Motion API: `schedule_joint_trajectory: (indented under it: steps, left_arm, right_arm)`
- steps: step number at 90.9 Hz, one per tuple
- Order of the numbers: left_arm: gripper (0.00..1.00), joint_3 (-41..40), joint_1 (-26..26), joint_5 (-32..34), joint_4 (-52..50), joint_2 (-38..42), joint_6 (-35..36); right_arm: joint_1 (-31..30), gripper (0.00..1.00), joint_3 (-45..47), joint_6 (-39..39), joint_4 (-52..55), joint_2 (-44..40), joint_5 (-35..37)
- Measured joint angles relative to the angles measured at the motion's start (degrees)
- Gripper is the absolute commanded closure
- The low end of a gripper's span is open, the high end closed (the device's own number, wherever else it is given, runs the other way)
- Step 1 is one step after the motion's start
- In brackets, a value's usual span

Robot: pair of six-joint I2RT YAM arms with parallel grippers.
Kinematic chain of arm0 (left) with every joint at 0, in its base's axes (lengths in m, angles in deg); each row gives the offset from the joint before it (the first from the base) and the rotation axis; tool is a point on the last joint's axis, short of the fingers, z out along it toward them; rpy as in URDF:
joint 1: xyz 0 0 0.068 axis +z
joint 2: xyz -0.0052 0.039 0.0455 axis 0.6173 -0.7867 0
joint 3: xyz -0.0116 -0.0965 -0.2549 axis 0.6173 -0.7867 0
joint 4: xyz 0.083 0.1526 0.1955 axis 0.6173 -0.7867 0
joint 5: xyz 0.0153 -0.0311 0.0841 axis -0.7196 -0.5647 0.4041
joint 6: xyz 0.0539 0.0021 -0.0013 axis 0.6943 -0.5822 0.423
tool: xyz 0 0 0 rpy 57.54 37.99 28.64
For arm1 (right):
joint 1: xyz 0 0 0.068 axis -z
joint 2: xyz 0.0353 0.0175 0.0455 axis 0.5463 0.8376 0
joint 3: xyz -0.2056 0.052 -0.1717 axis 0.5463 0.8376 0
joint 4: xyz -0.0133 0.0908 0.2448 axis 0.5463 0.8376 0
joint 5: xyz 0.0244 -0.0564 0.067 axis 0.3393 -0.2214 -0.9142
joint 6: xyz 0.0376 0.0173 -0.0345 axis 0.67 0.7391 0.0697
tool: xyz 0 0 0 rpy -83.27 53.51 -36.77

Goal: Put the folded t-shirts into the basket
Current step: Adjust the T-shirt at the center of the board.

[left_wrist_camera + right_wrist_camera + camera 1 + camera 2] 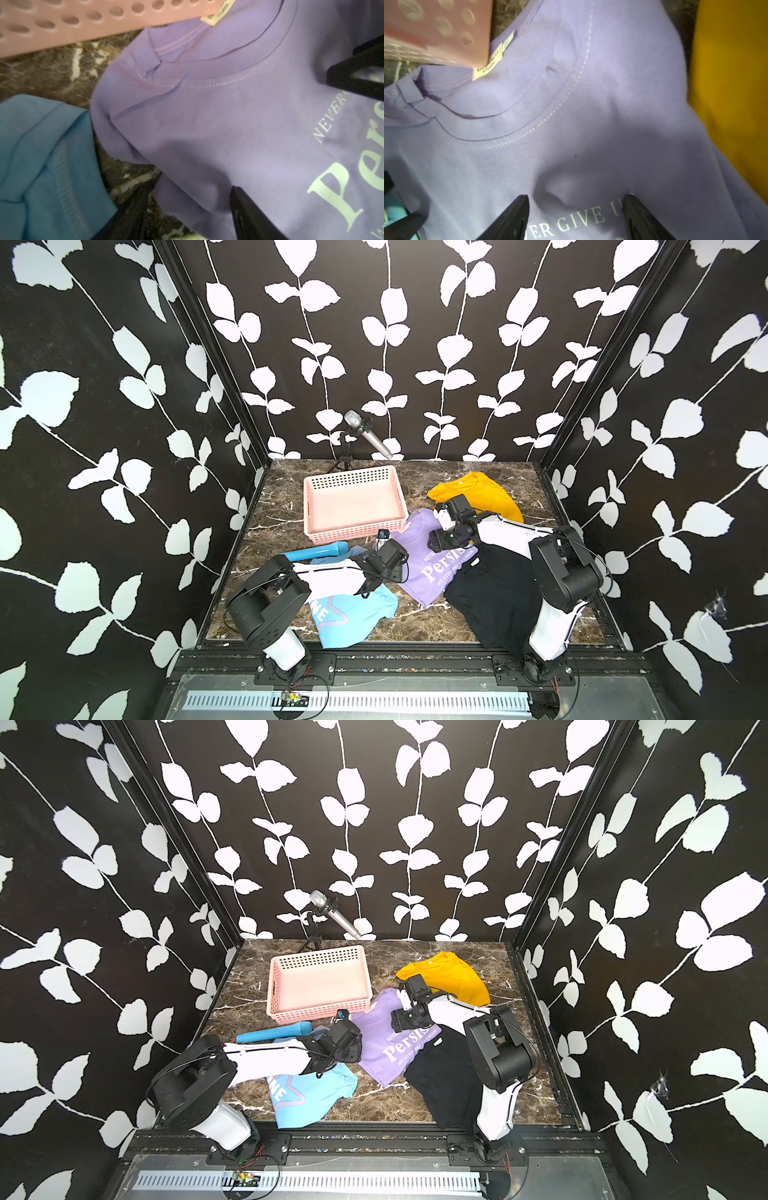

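Note:
The lilac "Persist" t-shirt (pixel 419 572) (pixel 228 124) lies in front of the pink basket (pixel 308 506), whose inside holds nothing. My left gripper (pixel 189 207) stands open astride the shirt's side edge, one finger on the marble and the other on the cloth. The right gripper (pixel 576 207) is open too, its fingertips (pixel 519 207) pressing the lilac cloth by the "NEVER GIVE UP" print, a ridge of cloth raised between them. The light blue t-shirt (pixel 353 618) lies under the left arm. A black t-shirt (pixel 494 597) lies along the lilac one's front-right edge. The mustard-yellow t-shirt (pixel 478 493) lies back right.
A blue cylinder (pixel 318 551) lies just in front of the basket's left part. A silver microphone (pixel 368 433) on a small tripod stands behind the basket at the back wall. Black patterned walls close in the marble table (pixel 270 526) on three sides.

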Motion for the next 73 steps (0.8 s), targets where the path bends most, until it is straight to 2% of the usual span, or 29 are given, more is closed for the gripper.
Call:
schedule_joint_trajectory:
  steps: [34,52,73]
  left_arm:
    - [0.72,0.0,0.0,2.0,5.5,-2.5,-2.0]
    - [0.99,0.0,1.7,2.2,6.3,-2.5,0.2]
    - [1.00,0.0,3.8,-2.1,6.3,-2.3,4.7]
  right_arm:
    - [-0.3,0.29,5.4,3.9,-7.8,-2.4,-0.3]
    - [-2.5,0.30,9.4,7.1,-10.8,-5.0,-0.5]
    - [-4.1,0.23,10.8,9.4,-8.5,-8.7,-2.1]
